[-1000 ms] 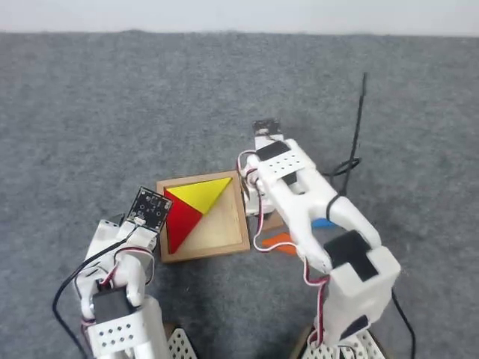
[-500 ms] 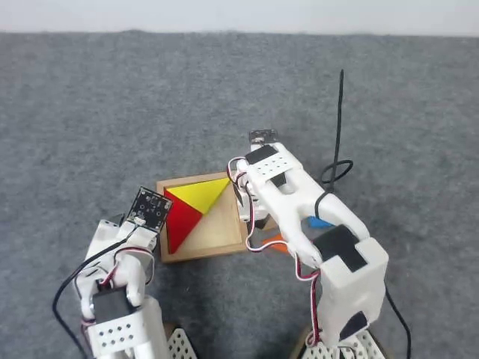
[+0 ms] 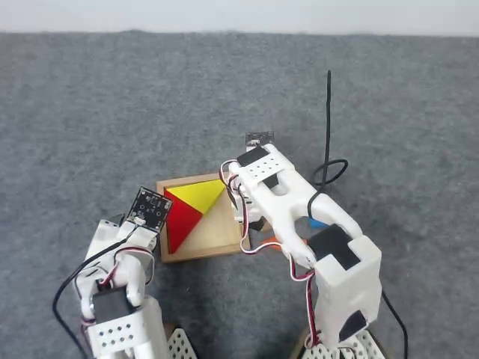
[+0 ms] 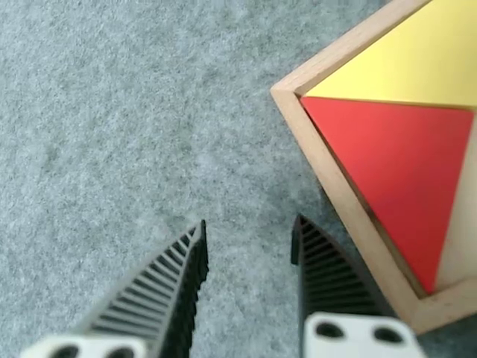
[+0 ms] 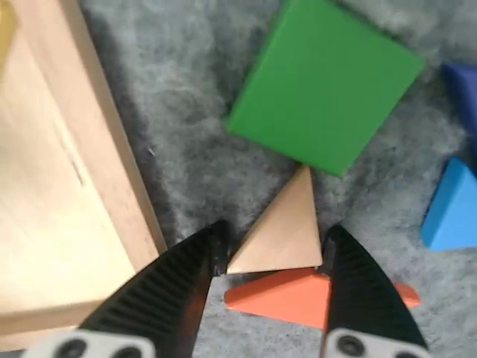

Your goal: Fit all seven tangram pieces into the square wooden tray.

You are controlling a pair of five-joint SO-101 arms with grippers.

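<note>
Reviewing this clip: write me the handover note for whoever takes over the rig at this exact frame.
Left gripper: open and empty, over the carpet beside a corner of the tray.
Right gripper: open, one finger on either side of the tan triangle, which lies on the carpet just outside the tray. No firm grip is evident.
Done: the yellow triangle and red triangle lie in the tray.
Left: the tan triangle, green square, orange piece, light blue piece and dark blue piece, all on the carpet beside the tray.
</note>
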